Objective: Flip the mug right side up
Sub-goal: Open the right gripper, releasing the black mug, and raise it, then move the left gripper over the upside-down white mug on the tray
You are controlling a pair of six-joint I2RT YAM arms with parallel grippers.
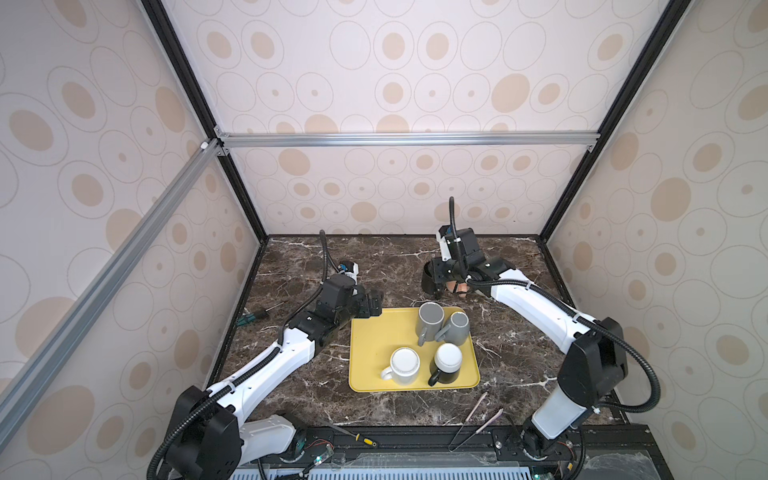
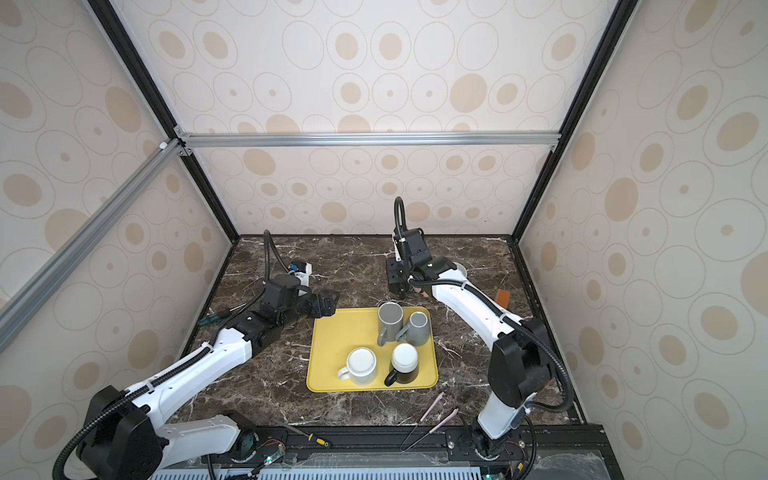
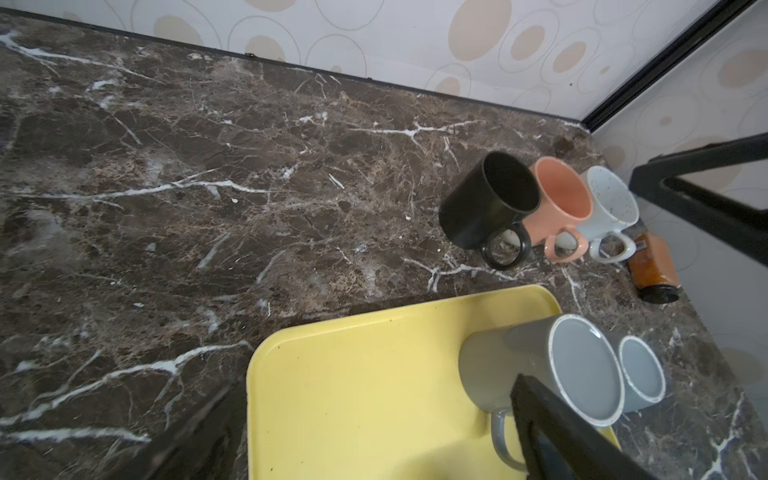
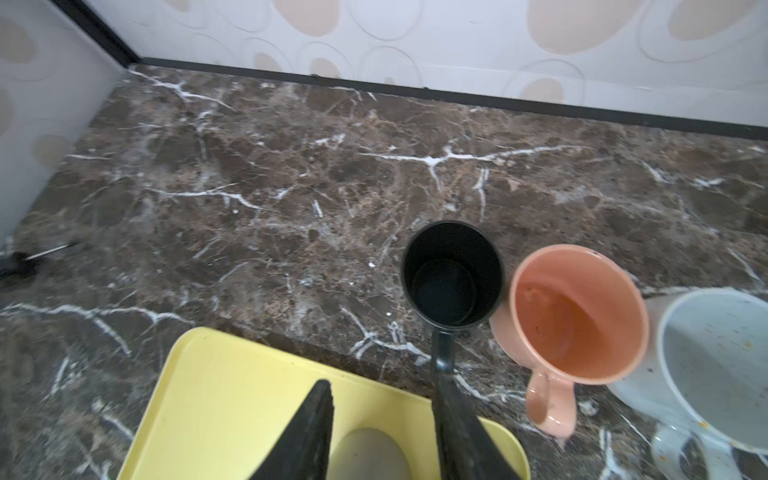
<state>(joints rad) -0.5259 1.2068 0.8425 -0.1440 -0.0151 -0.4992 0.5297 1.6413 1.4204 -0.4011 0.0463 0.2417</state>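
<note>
Right fingers [image 4: 457,428] apart, empty; upright black mug [image 4: 451,278] just beyond, handle toward them.

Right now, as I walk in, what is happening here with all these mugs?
Two robot arms are setting mugs right side up. A black mug, a pink mug and a speckled white mug stand upright on the table beyond the yellow tray. The right gripper hangs by the black mug's handle, fingers apart and empty. Four mugs on the tray are upside down. The left gripper hovers wide open at the tray's far corner, beside the tall grey mug.
</note>
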